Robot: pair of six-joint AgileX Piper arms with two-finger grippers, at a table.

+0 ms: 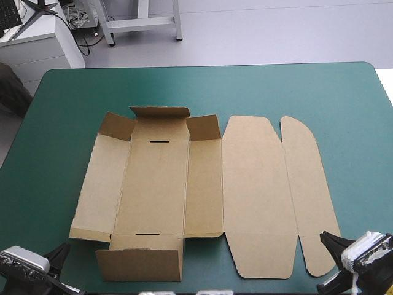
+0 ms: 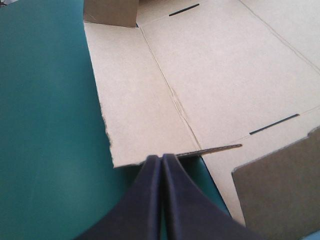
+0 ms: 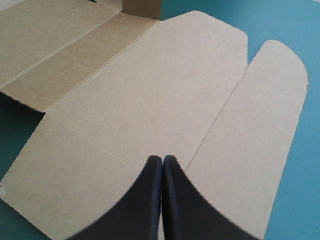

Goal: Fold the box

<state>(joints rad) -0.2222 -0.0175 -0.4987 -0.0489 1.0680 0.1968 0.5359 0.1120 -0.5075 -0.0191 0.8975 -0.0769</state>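
The brown box (image 1: 202,190) lies unfolded on the teal-green cover, its lid panel and rounded flap (image 1: 307,196) flat toward the right. Small end flaps at the far edge and the near end flap (image 1: 140,263) stand partly raised. My left gripper (image 2: 162,158) is shut, its tip at the near left corner of the box (image 2: 200,75), just above the board's edge. My right gripper (image 3: 163,160) is shut too, hovering over the crease between lid and rounded flap (image 3: 260,130). In the high view the left gripper (image 1: 58,255) and right gripper (image 1: 328,241) sit at the near corners.
Bare teal-green cover (image 1: 295,86) surrounds the box on all sides, widest at the far side and the right. The table's left edge (image 1: 24,117) runs straight, well clear of the box's left wall.
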